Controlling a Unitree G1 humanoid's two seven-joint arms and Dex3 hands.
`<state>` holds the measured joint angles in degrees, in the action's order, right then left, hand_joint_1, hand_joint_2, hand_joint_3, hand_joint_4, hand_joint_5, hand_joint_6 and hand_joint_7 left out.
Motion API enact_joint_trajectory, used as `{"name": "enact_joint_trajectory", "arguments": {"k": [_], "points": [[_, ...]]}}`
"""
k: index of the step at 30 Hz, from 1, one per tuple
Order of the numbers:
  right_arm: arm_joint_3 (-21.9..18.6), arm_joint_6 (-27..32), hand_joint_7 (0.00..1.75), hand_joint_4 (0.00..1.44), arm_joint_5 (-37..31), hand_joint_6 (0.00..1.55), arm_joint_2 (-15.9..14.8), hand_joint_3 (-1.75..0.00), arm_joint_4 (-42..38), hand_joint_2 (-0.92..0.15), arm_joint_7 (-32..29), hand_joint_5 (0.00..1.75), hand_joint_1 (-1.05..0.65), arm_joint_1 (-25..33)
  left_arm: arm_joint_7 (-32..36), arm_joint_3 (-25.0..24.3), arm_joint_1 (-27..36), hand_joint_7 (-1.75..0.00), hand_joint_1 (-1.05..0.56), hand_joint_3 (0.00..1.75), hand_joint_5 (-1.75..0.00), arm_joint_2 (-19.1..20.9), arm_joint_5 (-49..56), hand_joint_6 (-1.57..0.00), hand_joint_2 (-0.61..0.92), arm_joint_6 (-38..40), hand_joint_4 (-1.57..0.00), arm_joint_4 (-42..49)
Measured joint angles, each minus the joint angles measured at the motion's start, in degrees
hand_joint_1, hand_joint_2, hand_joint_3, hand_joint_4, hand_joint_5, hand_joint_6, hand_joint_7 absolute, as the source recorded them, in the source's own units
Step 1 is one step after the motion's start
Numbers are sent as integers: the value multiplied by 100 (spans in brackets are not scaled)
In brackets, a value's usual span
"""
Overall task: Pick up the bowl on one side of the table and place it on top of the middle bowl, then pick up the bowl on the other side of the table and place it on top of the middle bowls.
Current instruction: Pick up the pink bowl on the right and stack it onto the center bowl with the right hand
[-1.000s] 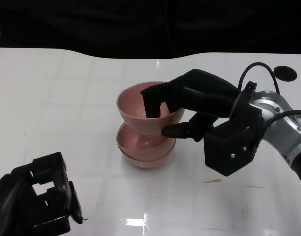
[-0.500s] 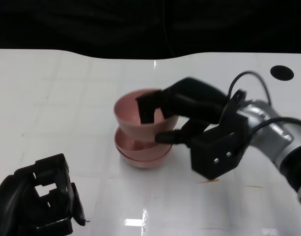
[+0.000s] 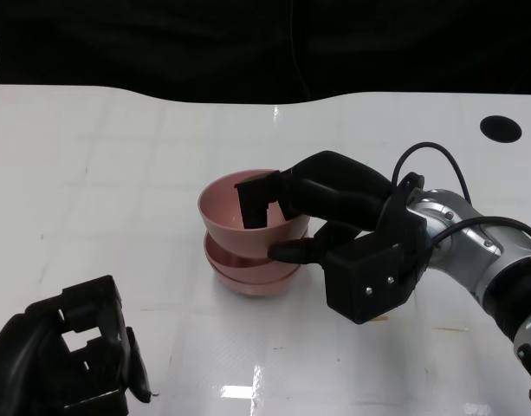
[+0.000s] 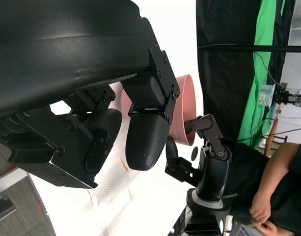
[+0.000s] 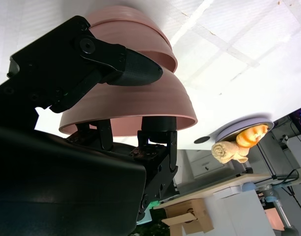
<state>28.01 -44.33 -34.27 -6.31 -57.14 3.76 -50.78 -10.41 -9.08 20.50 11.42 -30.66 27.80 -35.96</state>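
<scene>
Right hand fingers pinch the rim of a pink plastic bowl, sitting atop two stacked pink bowls mid-worktop. Left hand hovers near-left, fingers curled, holding nothing.

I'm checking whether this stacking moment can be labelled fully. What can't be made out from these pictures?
- Head view: the right hand covers the top bowl's right side, so whether it is fully seated in the bowls below is unclear.
- Head view: the left hand is cut off by the picture's edge.
- Left wrist view: the left hand's own fingers hide most of the bowls.
</scene>
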Motion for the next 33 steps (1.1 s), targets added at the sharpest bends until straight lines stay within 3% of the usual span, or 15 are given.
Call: {"name": "enact_joint_trajectory", "arguments": {"k": [13, 33], "points": [[94, 12, 175, 92, -55, 69, 0, -107, -19, -58, -23, 175, -28, -2, 3, 1, 0, -175, 45, 135, -175, 0, 1, -95, 92, 1, -119, -7], [203, 107, 175, 92, -236, 68, 97, -96, -534, -66, -538, 175, -28, -2, 2, 4, 27, -175, 48, 139, -175, 1, 8, -94, 92, -9, -119, -24]]}}
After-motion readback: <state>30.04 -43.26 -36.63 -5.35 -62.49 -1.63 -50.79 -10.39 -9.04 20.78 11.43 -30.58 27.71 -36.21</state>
